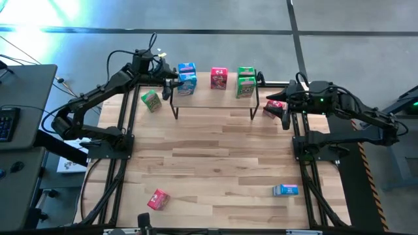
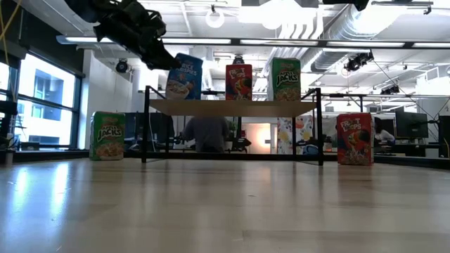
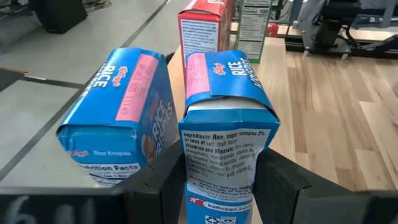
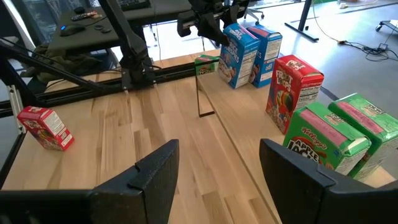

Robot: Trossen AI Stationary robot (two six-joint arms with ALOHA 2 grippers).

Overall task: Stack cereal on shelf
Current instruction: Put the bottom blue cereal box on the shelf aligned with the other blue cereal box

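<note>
The shelf [image 1: 215, 98] stands at the table's far side. On it are two blue cereal boxes [image 1: 186, 68], one pink-red box [image 1: 219, 78] and two green boxes [image 1: 246, 79]. My left gripper [image 1: 172, 83] is at the shelf's left end, shut on the nearer blue box [image 3: 221, 118]; the other blue box [image 3: 118, 118] stands right beside it. A green box [image 1: 151, 100] stands on the table left of the shelf, and a pink-red box [image 1: 274, 106] stands right of it. My right gripper [image 4: 217, 168] is open by that right end, touching nothing. My left gripper pinches the blue box between its two fingers [image 3: 280, 180], on the two broad faces at the end with the ingredients panel [image 3: 221, 155]. It comes from the table's left, slanting down. The box [image 2: 184, 77] tilts slightly, its lower edge level with the shelf board.
A pink-red box [image 1: 158, 199] lies near the table's near-left corner and a blue box [image 1: 285, 190] lies near the near-right. Bare planks stretch across the middle of the table [image 1: 215, 150]. Black frame rails run along both sides. A person sits in the room behind the shelf [image 2: 207, 133].
</note>
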